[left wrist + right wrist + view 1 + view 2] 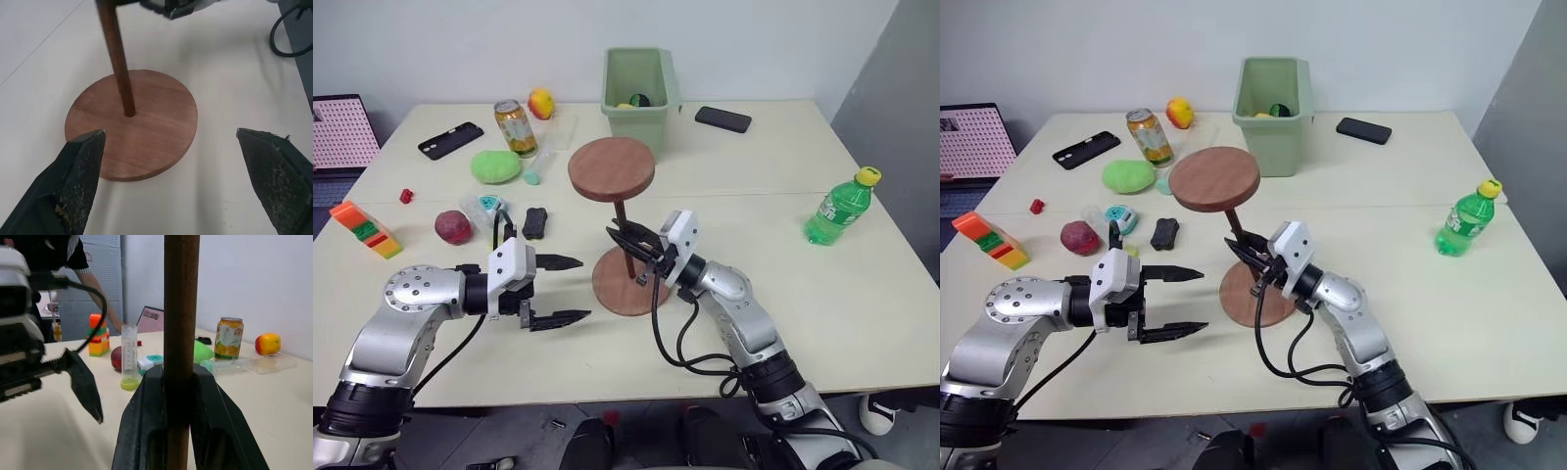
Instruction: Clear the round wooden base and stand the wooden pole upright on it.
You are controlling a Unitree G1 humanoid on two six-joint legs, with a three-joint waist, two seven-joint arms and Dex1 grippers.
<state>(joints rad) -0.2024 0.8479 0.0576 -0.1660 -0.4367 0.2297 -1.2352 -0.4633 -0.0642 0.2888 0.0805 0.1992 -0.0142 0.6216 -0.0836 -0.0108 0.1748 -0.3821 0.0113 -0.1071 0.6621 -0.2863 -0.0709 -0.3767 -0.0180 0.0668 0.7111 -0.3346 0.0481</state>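
Standing upright near the table [862,294] front edge, the pole [625,233] with its foot in the centre of the base [628,284], disc end up. Right gripper [628,242] jaws clenching the pole's shaft. Left gripper [564,291] jaws gaping wide, just beside the base, touching nothing.

The round wooden base [625,284] is reddish-brown; the wooden pole [623,223] is darker brown. A pale green bin [635,96] sits at twelve o'clock, a green bottle [840,208] with yellow cap at three, and orange, green and yellow blocks [365,229] at nine.
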